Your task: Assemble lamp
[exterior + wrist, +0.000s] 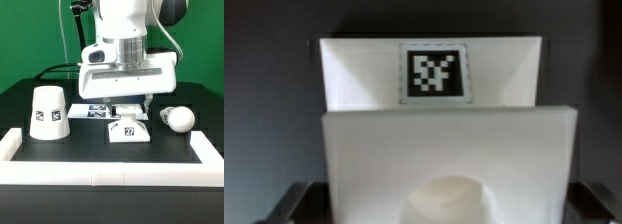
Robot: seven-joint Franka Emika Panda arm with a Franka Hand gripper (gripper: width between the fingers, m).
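The lamp base (129,130), a white flared pedestal with a square top and marker tags, lies on the black table at the middle. My gripper (130,104) is straight above it, with one finger on each side. In the wrist view the base (438,130) fills the picture, with its tag at the far edge and its round socket (446,197) between the dark fingertips (303,200), which press against its two sides. The tapered shade (47,111) stands at the exterior view's left. The rounded bulb piece (179,118) lies at the exterior view's right.
The marker board (98,112) lies flat just behind the base. A white raised border (110,168) runs along the table's front and up both sides. A green wall stands behind.
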